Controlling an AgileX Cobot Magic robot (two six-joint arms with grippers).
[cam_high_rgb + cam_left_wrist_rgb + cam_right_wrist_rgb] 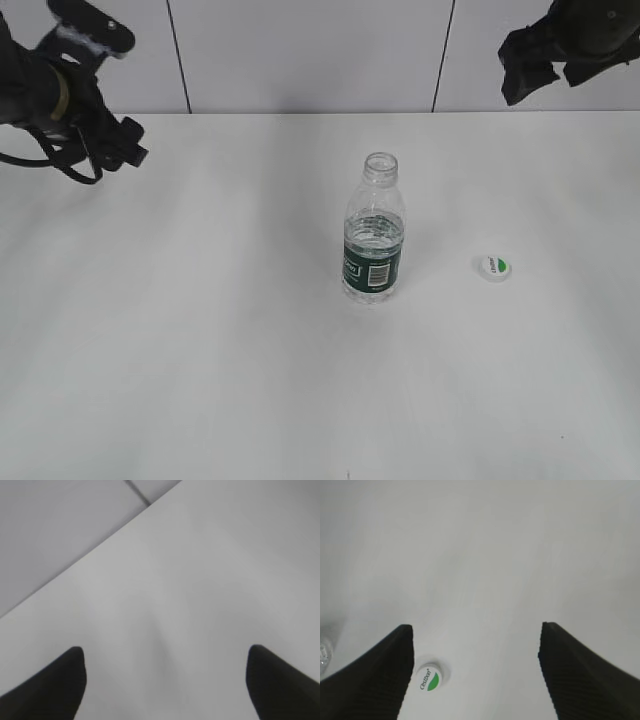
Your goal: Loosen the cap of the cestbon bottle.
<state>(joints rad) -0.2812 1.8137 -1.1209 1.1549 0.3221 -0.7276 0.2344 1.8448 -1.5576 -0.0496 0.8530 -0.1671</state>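
The cestbon bottle [373, 240] stands upright in the middle of the white table, its threaded neck open with no cap on it. The white cap with a green patch [493, 267] lies flat on the table to the right of the bottle; it also shows in the right wrist view [429, 678], just inside the left finger. My right gripper [476, 670] is open and empty, held high at the back right [530, 62]. My left gripper [165, 680] is open and empty, raised at the far left [115, 140].
The white table [200, 330] ends at a grey panelled wall [300, 50] behind. An edge of the bottle shows at the left border of the right wrist view [324, 655]. Nothing else lies on the table.
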